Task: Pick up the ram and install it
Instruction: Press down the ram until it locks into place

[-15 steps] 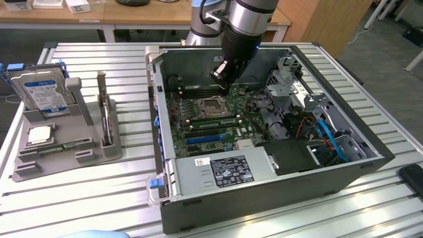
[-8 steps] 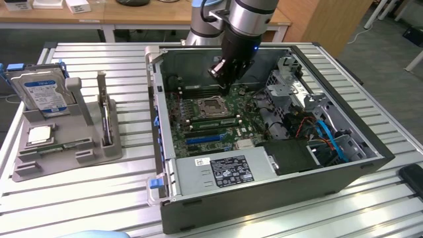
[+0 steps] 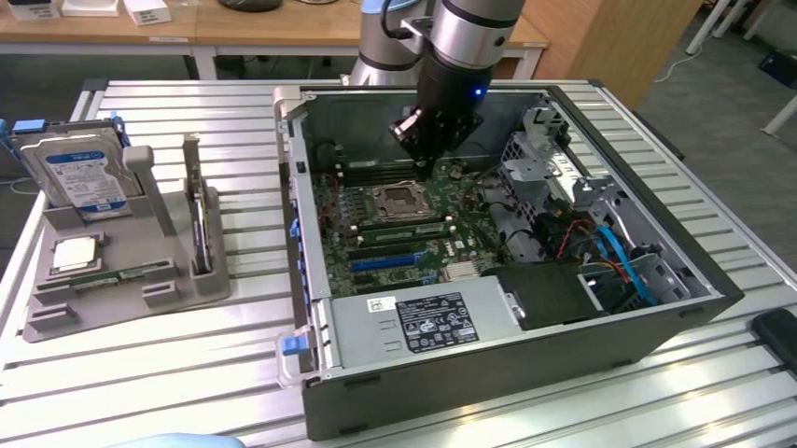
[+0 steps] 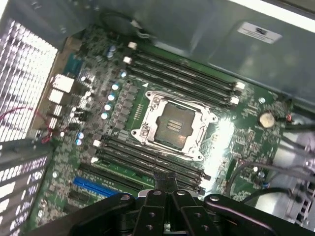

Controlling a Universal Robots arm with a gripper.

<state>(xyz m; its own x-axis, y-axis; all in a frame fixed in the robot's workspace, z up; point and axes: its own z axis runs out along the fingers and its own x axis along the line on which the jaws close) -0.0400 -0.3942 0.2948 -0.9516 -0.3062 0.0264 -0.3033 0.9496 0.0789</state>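
The ram lies flat in the grey holder just below the processor chip, well apart from my gripper. Its fingers are pinched together, empty, over the motherboard's memory slots inside the open computer case.

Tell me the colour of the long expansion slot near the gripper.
Blue: the expansion slot stands out against the green motherboard, clearest in the wrist view.
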